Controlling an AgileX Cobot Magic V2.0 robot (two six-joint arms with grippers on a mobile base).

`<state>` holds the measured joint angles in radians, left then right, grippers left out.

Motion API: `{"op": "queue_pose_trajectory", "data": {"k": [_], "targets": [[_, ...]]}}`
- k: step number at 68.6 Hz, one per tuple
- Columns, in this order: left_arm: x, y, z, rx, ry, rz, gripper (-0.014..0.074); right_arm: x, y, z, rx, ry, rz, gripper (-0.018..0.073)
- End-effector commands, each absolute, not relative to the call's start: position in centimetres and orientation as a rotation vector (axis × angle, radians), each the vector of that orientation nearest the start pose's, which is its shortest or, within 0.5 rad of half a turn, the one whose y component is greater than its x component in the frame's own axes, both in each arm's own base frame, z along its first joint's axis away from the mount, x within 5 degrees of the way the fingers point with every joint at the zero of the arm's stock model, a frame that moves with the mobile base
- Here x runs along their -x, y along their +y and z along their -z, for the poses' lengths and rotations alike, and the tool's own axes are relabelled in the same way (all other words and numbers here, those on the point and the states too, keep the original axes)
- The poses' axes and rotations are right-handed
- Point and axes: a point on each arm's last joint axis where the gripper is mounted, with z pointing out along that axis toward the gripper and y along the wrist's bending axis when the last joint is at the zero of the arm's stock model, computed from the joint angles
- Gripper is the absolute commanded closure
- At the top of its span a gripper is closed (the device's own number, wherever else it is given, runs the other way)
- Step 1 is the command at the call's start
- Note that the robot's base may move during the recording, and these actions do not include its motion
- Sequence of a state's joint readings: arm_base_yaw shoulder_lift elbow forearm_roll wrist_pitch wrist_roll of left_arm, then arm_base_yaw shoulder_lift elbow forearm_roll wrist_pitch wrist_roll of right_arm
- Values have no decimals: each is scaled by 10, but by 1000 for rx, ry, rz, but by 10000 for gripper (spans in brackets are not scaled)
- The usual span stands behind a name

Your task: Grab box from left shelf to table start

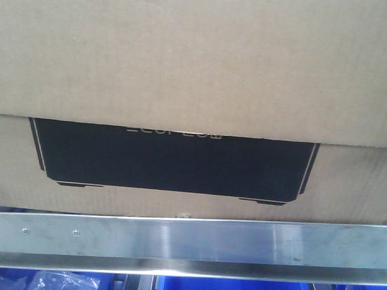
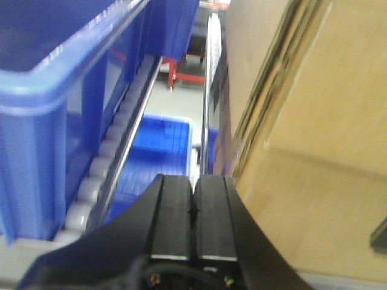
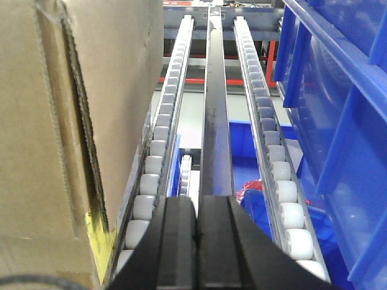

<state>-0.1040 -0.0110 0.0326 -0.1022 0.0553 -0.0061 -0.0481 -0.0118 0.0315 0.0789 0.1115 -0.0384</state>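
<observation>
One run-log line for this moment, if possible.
box: on left shelf | left hand: shut, beside box | right hand: shut, beside box

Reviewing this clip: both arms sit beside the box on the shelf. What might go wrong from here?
The left fingers and right fingers are shut beside the box; squeezed only from the sides, it may slip. The shelf rail lies right under the box front and might snag it. Blue bins crowd both arms, risking bumps.

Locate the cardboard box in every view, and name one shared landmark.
Front: box fills the upper frame, above the shelf rail.
Left wrist: box along the right side, right of the left claw.
Right wrist: box on the left edge, beside the roller track.
Shared landmark: blue bins.
</observation>
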Motion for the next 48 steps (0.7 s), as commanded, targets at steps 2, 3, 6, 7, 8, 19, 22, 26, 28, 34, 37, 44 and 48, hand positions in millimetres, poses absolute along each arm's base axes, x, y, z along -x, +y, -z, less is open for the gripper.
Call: {"op": "queue_pose_trajectory", "data": {"k": [2, 3, 6, 7, 8, 19, 22, 26, 28, 34, 37, 44, 48], "targets": [[-53, -4, -219, 27, 1359, 181, 696, -56, -3, -201, -63, 1514, 14, 501], [-53, -4, -220, 27, 1351, 181, 696, -56, -3, -201, -63, 1514, 14, 501], [-51, -4, -228, 28, 1322, 182, 696, -56, -3, -201, -63, 1514, 14, 501], [-51, -4, -231, 28, 1316, 182, 696, -56, -3, -201, -63, 1514, 14, 501], [-50, -4, -234, 27, 1312, 183, 696, -56, -3, -201, -63, 1514, 14, 501], [-45, -5, -276, 4, 1354, 184, 694, -56, -3, -201, -63, 1514, 14, 501], [-43, -5, -291, -2, 1359, 182, 689, -56, -3, -201, -63, 1514, 14, 501], [-43, -5, -306, -17, 1370, 166, 656, -56, -3, -201, -63, 1514, 14, 501], [-43, -5, -315, -21, 1371, 163, 614, -56, -3, -201, -63, 1514, 14, 501], [-46, -6, -334, -30, 1390, 153, 454, -56, -3, -201, -63, 1514, 14, 501], [-49, -6, -343, -32, 1407, 154, 354, -56, -3, -201, -63, 1514, 14, 501], [-56, -7, -362, -38, 1474, 154, 246, -56, -3, -201, -63, 1514, 14, 501], [-62, -8, -372, -47, 1524, 149, 250, -56, -3, -201, -63, 1514, 14, 501]]}}
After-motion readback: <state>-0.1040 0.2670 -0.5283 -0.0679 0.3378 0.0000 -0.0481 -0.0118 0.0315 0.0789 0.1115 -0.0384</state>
